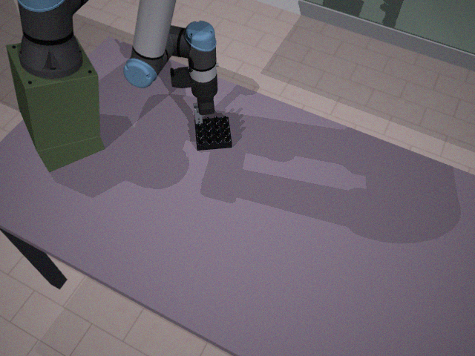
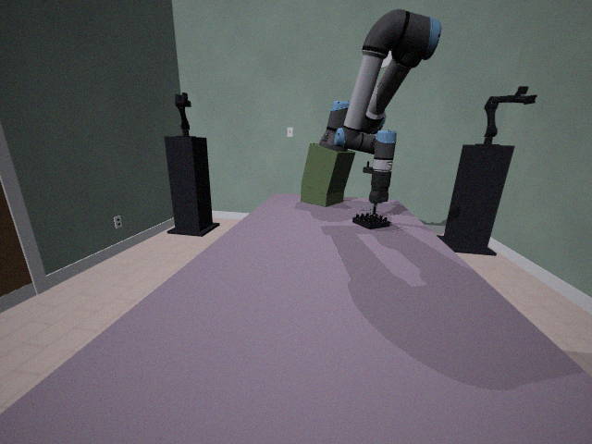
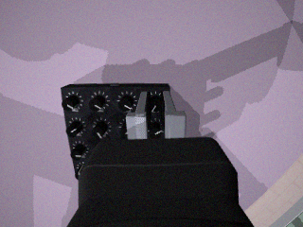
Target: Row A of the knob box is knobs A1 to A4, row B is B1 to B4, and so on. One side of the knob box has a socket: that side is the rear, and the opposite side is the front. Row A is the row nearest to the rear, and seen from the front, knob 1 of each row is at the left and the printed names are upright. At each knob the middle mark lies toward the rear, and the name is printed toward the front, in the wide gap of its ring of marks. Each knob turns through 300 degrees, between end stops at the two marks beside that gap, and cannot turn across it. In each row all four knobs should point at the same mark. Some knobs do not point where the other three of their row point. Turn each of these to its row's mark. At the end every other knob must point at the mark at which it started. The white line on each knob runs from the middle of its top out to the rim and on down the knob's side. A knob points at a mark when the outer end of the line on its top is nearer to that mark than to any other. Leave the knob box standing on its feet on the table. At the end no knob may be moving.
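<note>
From my feed the pincer [image 3: 154,125] has its 2 fingers pinched on a knob [image 3: 155,131] at the knob box [image 1: 213,132] edge; the box sits on the purple desk [image 1: 268,248] near the green pedestal [image 1: 57,103].

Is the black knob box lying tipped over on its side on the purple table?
No, the black knob box sits flat on the purple table, its knobs facing up under the grey two-finger tool.
</note>
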Robot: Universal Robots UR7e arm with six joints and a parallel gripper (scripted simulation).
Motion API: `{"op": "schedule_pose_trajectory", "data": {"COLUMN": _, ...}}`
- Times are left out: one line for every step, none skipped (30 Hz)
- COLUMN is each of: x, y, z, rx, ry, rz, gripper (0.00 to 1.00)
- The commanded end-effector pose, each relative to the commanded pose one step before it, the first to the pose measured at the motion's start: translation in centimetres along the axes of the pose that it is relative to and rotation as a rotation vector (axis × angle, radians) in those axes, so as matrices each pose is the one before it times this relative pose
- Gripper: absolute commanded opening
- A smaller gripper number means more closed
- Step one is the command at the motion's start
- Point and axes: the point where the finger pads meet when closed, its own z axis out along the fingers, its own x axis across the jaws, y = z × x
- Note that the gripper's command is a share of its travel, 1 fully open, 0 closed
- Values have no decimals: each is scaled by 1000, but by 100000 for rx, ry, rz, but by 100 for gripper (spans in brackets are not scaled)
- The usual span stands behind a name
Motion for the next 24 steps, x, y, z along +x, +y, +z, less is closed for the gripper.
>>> {"op": "schedule_pose_trajectory", "data": {"x": -13, "y": 39, "z": -29, "rx": -110, "ry": -43, "rz": 69, "gripper": 30}}
{"op": "schedule_pose_trajectory", "data": {"x": 0, "y": 0, "z": 0, "rx": 0, "ry": 0, "rz": 63, "gripper": 30}}
{"op": "schedule_pose_trajectory", "data": {"x": 0, "y": 0, "z": 0, "rx": 0, "ry": 0, "rz": 87, "gripper": 30}}
{"op": "schedule_pose_trajectory", "data": {"x": 0, "y": 0, "z": 0, "rx": 0, "ry": 0, "rz": 114, "gripper": 30}}
{"op": "schedule_pose_trajectory", "data": {"x": 0, "y": 0, "z": 0, "rx": 0, "ry": 0, "rz": 144, "gripper": 30}}
{"op": "schedule_pose_trajectory", "data": {"x": 0, "y": 0, "z": 0, "rx": 0, "ry": 0, "rz": 0, "gripper": 30}}
{"op": "schedule_pose_trajectory", "data": {"x": 0, "y": 0, "z": 0, "rx": 0, "ry": 0, "rz": 0, "gripper": 30}}
{"op": "schedule_pose_trajectory", "data": {"x": 0, "y": 0, "z": 0, "rx": 0, "ry": 0, "rz": 176, "gripper": 30}}
{"op": "schedule_pose_trajectory", "data": {"x": 0, "y": 0, "z": 0, "rx": 0, "ry": 0, "rz": 212, "gripper": 30}}
{"op": "schedule_pose_trajectory", "data": {"x": 0, "y": 0, "z": 0, "rx": 0, "ry": 0, "rz": 250, "gripper": 30}}
{"op": "schedule_pose_trajectory", "data": {"x": 0, "y": 0, "z": 0, "rx": 0, "ry": 0, "rz": 290, "gripper": 30}}
{"op": "schedule_pose_trajectory", "data": {"x": 0, "y": 0, "z": 0, "rx": 0, "ry": 0, "rz": 333, "gripper": 30}}
{"op": "schedule_pose_trajectory", "data": {"x": 0, "y": 0, "z": 0, "rx": 0, "ry": 0, "rz": 377, "gripper": 30}}
{"op": "schedule_pose_trajectory", "data": {"x": 0, "y": 0, "z": 0, "rx": 0, "ry": 0, "rz": 424, "gripper": 30}}
{"op": "schedule_pose_trajectory", "data": {"x": 0, "y": 0, "z": 0, "rx": 0, "ry": 0, "rz": 472, "gripper": 30}}
{"op": "schedule_pose_trajectory", "data": {"x": 0, "y": 0, "z": 0, "rx": 0, "ry": 0, "rz": 521, "gripper": 30}}
{"op": "schedule_pose_trajectory", "data": {"x": 0, "y": 0, "z": 0, "rx": 0, "ry": 0, "rz": 572, "gripper": 30}}
{"op": "schedule_pose_trajectory", "data": {"x": 0, "y": 0, "z": 0, "rx": 0, "ry": 0, "rz": 625, "gripper": 30}}
{"op": "schedule_pose_trajectory", "data": {"x": 0, "y": 0, "z": 0, "rx": 0, "ry": 0, "rz": 678, "gripper": 30}}
{"op": "schedule_pose_trajectory", "data": {"x": 0, "y": 0, "z": 0, "rx": 0, "ry": 0, "rz": 732, "gripper": 30}}
{"op": "schedule_pose_trajectory", "data": {"x": 0, "y": 0, "z": 0, "rx": 0, "ry": 0, "rz": 787, "gripper": 30}}
{"op": "schedule_pose_trajectory", "data": {"x": 0, "y": 0, "z": 0, "rx": 0, "ry": 0, "rz": 843, "gripper": 30}}
{"op": "schedule_pose_trajectory", "data": {"x": 0, "y": 0, "z": 0, "rx": 0, "ry": 0, "rz": 0, "gripper": 30}}
{"op": "schedule_pose_trajectory", "data": {"x": 0, "y": 0, "z": 0, "rx": 0, "ry": 0, "rz": 0, "gripper": 30}}
